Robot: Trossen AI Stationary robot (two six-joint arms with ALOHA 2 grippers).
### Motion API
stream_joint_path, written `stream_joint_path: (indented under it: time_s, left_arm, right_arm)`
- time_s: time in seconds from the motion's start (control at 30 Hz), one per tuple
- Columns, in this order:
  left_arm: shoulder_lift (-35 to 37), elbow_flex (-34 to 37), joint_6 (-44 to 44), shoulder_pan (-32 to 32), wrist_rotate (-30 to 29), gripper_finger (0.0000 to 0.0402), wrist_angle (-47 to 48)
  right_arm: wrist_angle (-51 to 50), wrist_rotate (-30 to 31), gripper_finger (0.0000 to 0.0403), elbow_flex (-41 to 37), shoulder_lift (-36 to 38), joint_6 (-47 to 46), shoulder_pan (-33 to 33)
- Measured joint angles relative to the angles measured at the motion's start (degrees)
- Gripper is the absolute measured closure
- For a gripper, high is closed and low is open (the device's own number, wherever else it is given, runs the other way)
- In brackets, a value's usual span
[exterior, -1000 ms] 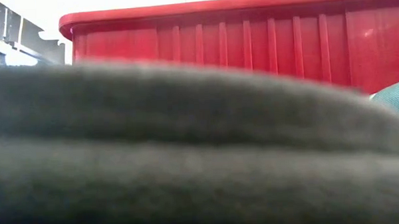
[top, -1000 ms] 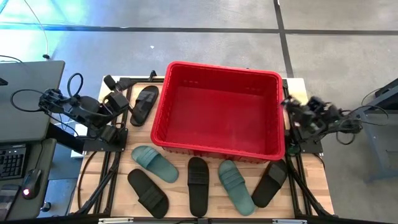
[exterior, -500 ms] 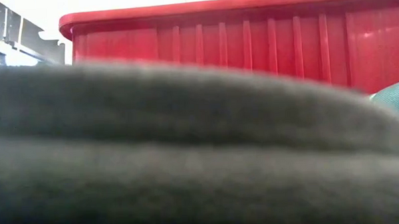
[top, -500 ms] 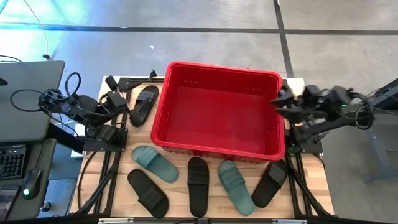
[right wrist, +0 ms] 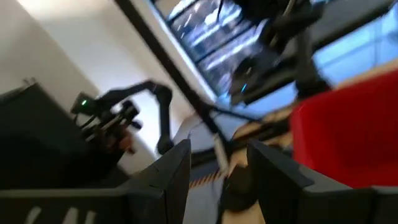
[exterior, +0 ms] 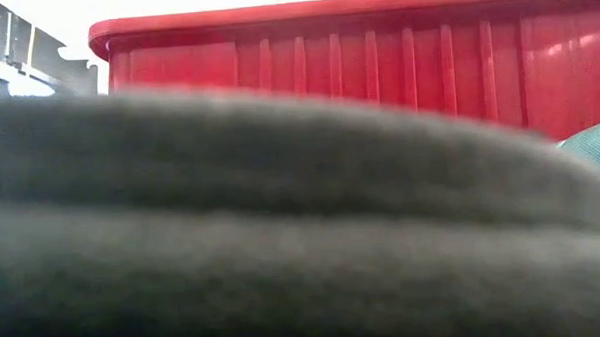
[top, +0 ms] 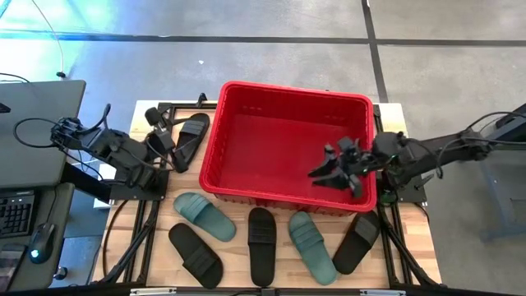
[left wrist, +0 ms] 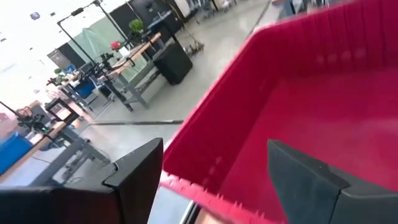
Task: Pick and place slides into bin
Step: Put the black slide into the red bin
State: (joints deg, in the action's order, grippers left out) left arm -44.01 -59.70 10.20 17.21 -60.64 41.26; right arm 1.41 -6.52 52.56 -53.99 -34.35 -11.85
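The red bin (top: 288,144) stands at the table's middle far side and holds no slide. A black slide (top: 191,136) lies flat to its left. Along the near edge lie a teal slide (top: 204,215), a black slide (top: 196,255), a black slide (top: 261,245), a teal slide (top: 312,245) and a black slide (top: 356,241). My left gripper (top: 161,133) is open and empty beside the far-left black slide, facing the bin (left wrist: 298,93). My right gripper (top: 335,171) is open and empty above the bin's near right corner.
In the low view a black slide (exterior: 282,229) close to the camera fills most of the picture, with the bin's near wall (exterior: 376,66) behind it. The arms' mounts stand at the table's left and right edges. A dark desk (top: 33,131) stands left of the table.
My right gripper has swung from the table's right edge toward the left and near side, over the bin's right rim, and now hangs over the bin's near right corner. My left gripper has shifted a little toward the bin. No slide has moved.
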Motion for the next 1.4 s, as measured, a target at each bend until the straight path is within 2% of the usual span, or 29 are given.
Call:
stream_joint_path:
  time_s: [0.2, 0.33, 0.47, 0.57, 0.7, 0.8, 0.9, 1.17, 1.4]
  left_arm:
    - [-0.15, -0.21, -4.95, -0.05, -4.1, 0.0131, 7.32]
    - [-0.91, -6.18, -9.0, -4.0, -2.42, 0.0138, 13.91]
    - [-4.07, -15.34, -14.99, -12.17, 6.36, 0.0167, 26.25]
    - [-7.99, -20.8, -13.36, -18.66, 16.34, 0.0193, 35.73]
    - [-13.15, -24.04, -8.44, -25.75, 28.3, 0.0218, 42.28]
    - [-15.64, -24.65, -5.28, -29.97, 33.26, 0.0221, 44.21]
    - [-16.67, -24.63, -1.62, -33.85, 35.6, 0.0211, 46.66]
    - [-16.52, -21.77, -0.97, -42.08, 36.21, 0.0152, 48.73]
    - [-16.57, -12.74, 3.68, -47.5, 36.69, 0.0127, 48.7]
  right_arm:
    - [0.08, 0.58, 0.0258, 0.0, -2.03, -3.94, -0.22]
    - [0.45, 2.97, 0.0258, 0.0, -1.88, -4.27, -0.2]
    - [2.3, 3.08, 0.0256, 0.04, -1.77, -3.7, -0.18]
    - [3.38, 3.1, 0.0258, 0.04, -1.77, -1.24, -0.18]
    - [3.47, 3.9, 0.0261, 0.04, -1.77, 1.11, -0.18]
    - [3.45, 4.54, 0.0261, 0.04, -1.77, 1.18, -0.18]
    - [3.45, 4.57, 0.026, 0.04, -1.77, 1.21, -0.2]
    - [3.36, 4.54, 0.0261, 0.04, -1.77, 1.36, -0.2]
    - [2.86, 4.53, 0.026, 0.04, -1.77, 1.37, -0.2]
